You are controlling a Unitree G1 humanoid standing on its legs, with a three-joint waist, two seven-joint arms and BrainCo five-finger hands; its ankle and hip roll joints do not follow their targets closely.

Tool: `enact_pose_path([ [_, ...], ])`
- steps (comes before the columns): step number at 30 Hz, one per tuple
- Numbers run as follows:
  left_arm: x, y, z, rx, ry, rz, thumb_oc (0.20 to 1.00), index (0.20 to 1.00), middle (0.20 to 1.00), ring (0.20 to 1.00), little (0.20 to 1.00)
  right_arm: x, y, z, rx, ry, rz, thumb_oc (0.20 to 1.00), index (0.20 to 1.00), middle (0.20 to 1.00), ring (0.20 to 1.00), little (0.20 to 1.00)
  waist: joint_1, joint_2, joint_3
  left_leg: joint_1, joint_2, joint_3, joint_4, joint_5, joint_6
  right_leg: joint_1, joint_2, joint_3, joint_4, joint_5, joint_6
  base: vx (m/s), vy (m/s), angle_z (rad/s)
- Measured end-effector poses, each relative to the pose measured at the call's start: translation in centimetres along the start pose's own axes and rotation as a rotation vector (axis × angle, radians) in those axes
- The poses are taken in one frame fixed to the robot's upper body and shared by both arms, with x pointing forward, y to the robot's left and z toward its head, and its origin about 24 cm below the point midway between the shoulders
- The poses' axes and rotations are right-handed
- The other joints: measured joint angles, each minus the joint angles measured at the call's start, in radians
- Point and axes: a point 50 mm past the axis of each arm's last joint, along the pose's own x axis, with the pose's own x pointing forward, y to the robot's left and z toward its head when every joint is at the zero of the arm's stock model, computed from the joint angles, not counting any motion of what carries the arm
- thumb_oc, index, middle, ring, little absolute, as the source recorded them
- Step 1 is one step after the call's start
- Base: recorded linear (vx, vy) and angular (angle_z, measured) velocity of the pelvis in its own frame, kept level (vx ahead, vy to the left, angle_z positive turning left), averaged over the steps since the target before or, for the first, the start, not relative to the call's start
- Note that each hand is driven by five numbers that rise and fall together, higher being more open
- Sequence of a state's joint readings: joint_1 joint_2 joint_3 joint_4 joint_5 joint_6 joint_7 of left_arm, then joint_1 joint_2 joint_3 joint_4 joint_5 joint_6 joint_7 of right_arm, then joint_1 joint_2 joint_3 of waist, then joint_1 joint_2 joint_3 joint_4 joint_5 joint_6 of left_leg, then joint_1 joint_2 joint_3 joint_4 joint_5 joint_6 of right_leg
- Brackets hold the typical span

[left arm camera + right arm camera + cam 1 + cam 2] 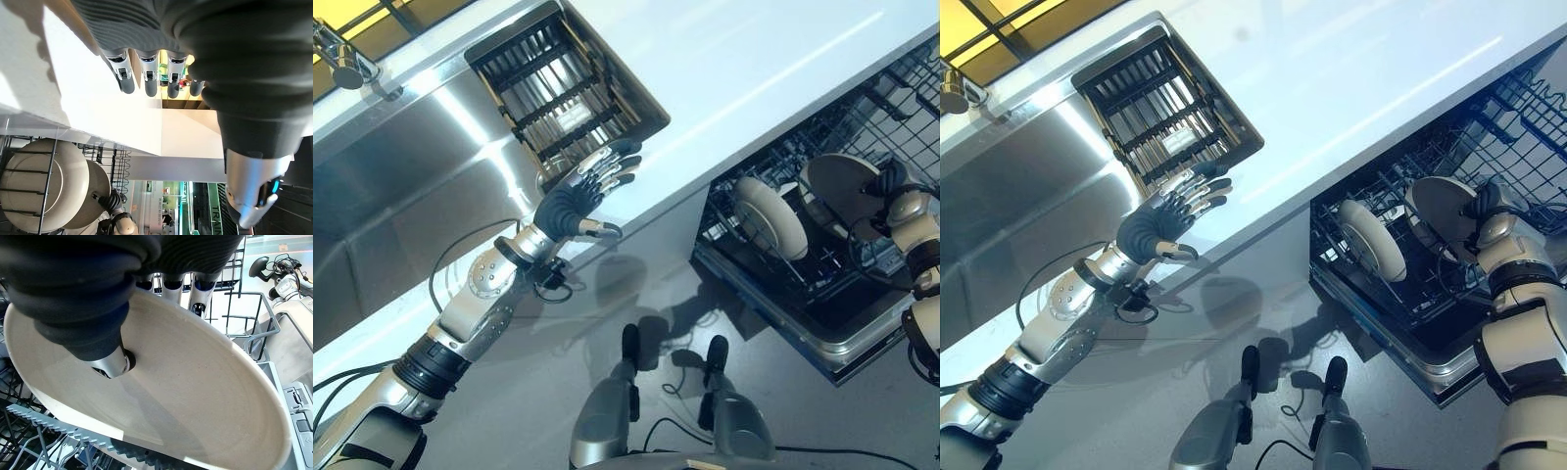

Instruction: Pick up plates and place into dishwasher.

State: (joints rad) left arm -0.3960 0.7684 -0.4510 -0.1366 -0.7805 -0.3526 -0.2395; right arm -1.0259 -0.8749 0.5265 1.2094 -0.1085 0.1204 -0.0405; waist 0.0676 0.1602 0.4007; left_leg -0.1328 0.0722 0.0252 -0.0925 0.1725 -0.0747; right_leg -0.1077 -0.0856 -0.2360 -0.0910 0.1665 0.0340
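Right hand (1489, 201) at 3 o'clock is inside the pulled-out dishwasher rack (1410, 294), fingers and thumb clamped on a cream plate (1440, 201); right wrist view shows the thumb (110, 364) pressed on the plate face and fingers (200, 296) curled behind its rim, plate tilted, lower edge down among the rack tines. A second cream plate (1371, 240) stands on edge in the same rack just beside the held one, toward 9 o'clock of it; whether they touch, cannot tell. Left hand (578, 201) sits near centre, fingers straight and spread, holding nothing, hovering at the front edge of the white surface (754, 69) just below the dark drying rack (563, 93) set in it at 11 o'clock. Steel sink (401, 186) lies at 9 o'clock with a faucet (342, 59) at the 10 o'clock corner. Left wrist view looks past its straight fingers (149, 81) to both plates in the rack.
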Motion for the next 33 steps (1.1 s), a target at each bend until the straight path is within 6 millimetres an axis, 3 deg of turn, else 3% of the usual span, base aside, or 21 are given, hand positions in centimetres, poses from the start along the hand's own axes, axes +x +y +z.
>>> enact_pose_path([
  [5,0.0,-0.1,0.0,-0.001,0.0,-0.008,1.0,1.0,1.0,1.0,1.0,0.0,0.6,0.2,0.372,0.019,-0.064,1.0,1.0,1.0,1.0,1.0,-0.007,0.0,0.0,0.003,-0.003,0.001,0.0,0.003,0.003,0.003,-0.002,0.001,0.0,0.003,0.0,0.03,0.089,0.0],
  [11,0.0,-0.5,-0.4,-0.033,-0.011,0.003,1.0,1.0,1.0,1.0,1.0,-0.9,1.7,0.2,0.786,0.034,-0.34,1.0,1.0,1.0,1.0,1.0,-0.026,0.0,0.0,0.049,-0.009,0.006,-0.005,-0.007,0.002,0.046,-0.007,0.008,0.0,0.001,0.006,0.06,0.137,-0.01],
  [16,0.4,-1.2,-0.7,-0.08,-0.042,0.025,1.0,1.0,1.0,1.0,1.0,-1.5,3.0,-1.6,0.805,0.118,-0.462,1.0,1.0,1.0,1.0,1.0,-0.029,0.0,0.0,0.071,-0.005,0.028,-0.005,-0.011,0.008,0.056,-0.007,0.029,0.0,-0.002,0.01,0.02,0.117,-0.14],
  [18,0.5,-1.3,-0.8,-0.087,-0.047,0.033,1.0,1.0,1.0,1.0,1.0,-1.7,2.9,-2.0,0.813,0.136,-0.512,1.0,1.0,1.0,1.0,1.0,-0.048,0.0,0.0,0.075,-0.005,0.03,0.0,-0.011,0.008,0.057,-0.007,0.032,0.0,-0.001,0.01,-0.04,0.072,-0.03],
  [24,1.2,-2.7,-1.4,-0.125,-0.053,0.009,1.0,1.0,1.0,1.0,1.0,-1.9,3.4,-3.1,0.813,0.174,-0.559,1.0,1.0,1.0,1.0,1.0,-0.056,0.002,-0.002,0.087,-0.001,0.04,0.023,-0.019,0.005,0.058,-0.009,0.035,0.036,-0.012,0.0,-0.08,0.035,-0.05],
  [28,1.3,-2.8,-1.8,-0.131,-0.038,0.007,1.0,1.0,1.0,1.0,1.0,-2.0,4.6,-3.2,0.815,0.206,-0.536,1.0,1.0,1.0,1.0,1.0,-0.05,-0.003,0.001,0.026,-0.008,0.037,0.189,-0.1,0.013,-0.025,-0.035,0.031,0.254,-0.122,-0.002,-0.09,-0.022,0.0],
  [33,2.0,-2.3,-1.8,-0.108,-0.041,0.004,1.0,1.0,1.0,1.0,1.0,-1.7,5.3,-3.0,0.843,0.235,-0.461,1.0,1.0,1.0,1.0,1.0,-0.044,-0.019,0.026,-0.142,-0.035,0.023,0.455,-0.211,0.03,-0.213,-0.111,0.039,0.568,-0.269,-0.012,-0.08,-0.017,0.07],
])
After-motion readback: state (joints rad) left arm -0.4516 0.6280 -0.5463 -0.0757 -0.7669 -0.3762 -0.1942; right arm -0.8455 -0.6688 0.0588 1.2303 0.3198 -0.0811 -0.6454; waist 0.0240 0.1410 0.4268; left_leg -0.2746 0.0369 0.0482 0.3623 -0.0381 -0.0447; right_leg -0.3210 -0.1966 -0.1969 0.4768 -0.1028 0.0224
